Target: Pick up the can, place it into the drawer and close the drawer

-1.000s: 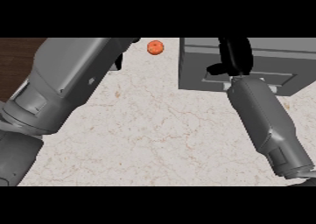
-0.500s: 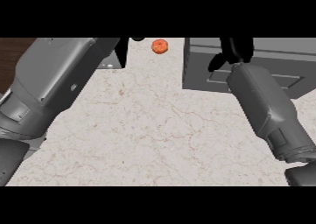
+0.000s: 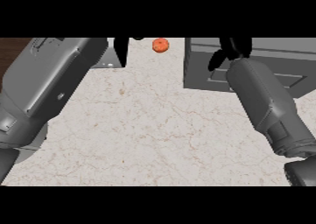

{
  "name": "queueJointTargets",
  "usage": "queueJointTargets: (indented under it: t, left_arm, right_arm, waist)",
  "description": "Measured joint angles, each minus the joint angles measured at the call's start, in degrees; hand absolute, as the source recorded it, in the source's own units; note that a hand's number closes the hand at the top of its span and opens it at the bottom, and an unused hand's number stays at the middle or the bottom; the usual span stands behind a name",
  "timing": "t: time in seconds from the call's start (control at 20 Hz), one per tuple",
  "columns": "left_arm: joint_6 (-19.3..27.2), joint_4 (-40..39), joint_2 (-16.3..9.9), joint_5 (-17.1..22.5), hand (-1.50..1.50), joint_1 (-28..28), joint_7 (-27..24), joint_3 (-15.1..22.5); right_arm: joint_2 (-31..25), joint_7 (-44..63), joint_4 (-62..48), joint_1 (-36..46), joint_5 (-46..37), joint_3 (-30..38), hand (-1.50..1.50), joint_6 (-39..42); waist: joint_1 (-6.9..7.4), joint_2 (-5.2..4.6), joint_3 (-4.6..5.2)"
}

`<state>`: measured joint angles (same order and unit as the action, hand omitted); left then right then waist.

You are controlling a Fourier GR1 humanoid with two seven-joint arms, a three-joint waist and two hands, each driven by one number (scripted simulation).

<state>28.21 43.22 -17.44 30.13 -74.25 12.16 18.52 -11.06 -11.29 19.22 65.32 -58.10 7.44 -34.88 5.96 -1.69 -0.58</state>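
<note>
Can (image 3: 160, 45) is sitting ungrasped far back on tabletop (image 3: 141, 131). Right robot hand (image 3: 230, 51), fingers unclear, is hovering over drawer unit (image 3: 276, 65); left robot hand (image 3: 121, 50) likewise unreadable.

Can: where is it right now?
Head view: the can sits at the counter's far edge, top centre, apart from both, between the left robot hand and the grey drawer unit to its right.

Pale marbled counter (image 3: 147, 131); grey drawer unit (image 3: 205, 65) far right; small orange object (image 3: 160, 45) at far edge.
</note>
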Motion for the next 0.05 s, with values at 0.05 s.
queueJointTargets:
  t: [0.05]
  left_arm:
    - [0.01, 0.84, -0.13, -0.07, -1.5, 0.83, -0.03, 0.14]
  right_arm:
    - [-0.02, -0.65, -0.34, 0.3, 0.28, 0.35, -1.5, 0.27]
  waist:
    - [-0.01, -0.07, -0.03]
